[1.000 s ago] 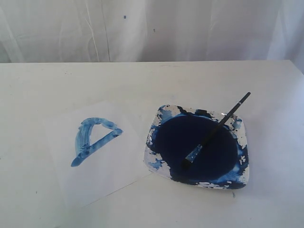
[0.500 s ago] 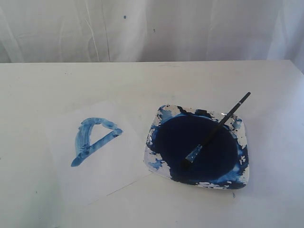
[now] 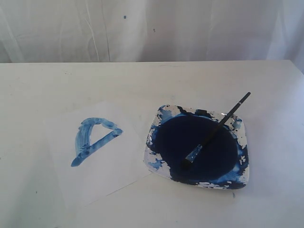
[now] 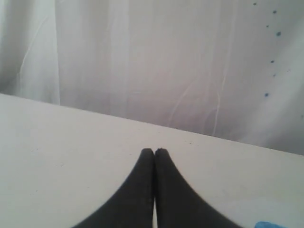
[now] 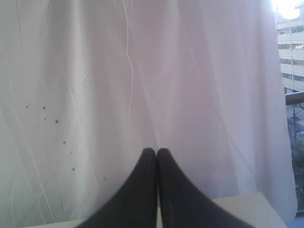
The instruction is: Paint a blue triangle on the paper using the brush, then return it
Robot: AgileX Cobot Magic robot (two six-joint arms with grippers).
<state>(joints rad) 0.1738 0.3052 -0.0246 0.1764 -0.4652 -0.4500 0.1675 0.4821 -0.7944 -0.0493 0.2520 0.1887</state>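
The blue triangle [image 3: 93, 139] lies painted on the white paper [image 3: 97, 154] at the left of the table in the exterior view, one side curved. The black-handled brush [image 3: 217, 127] rests across the paint dish [image 3: 240, 128], bristle tip down in the dark navy pool, handle end sticking out over the far right rim. Neither arm shows in the exterior view. My left gripper [image 4: 154, 151] is shut with nothing in it, above bare table. My right gripper [image 5: 156, 150] is also shut and empty, facing the curtain.
A white curtain [image 3: 152, 28] with a few blue specks hangs behind the table. The white table [image 3: 190, 80] runs wide around the paper and dish. A small blue patch [image 4: 268, 224] shows at the edge of the left wrist view.
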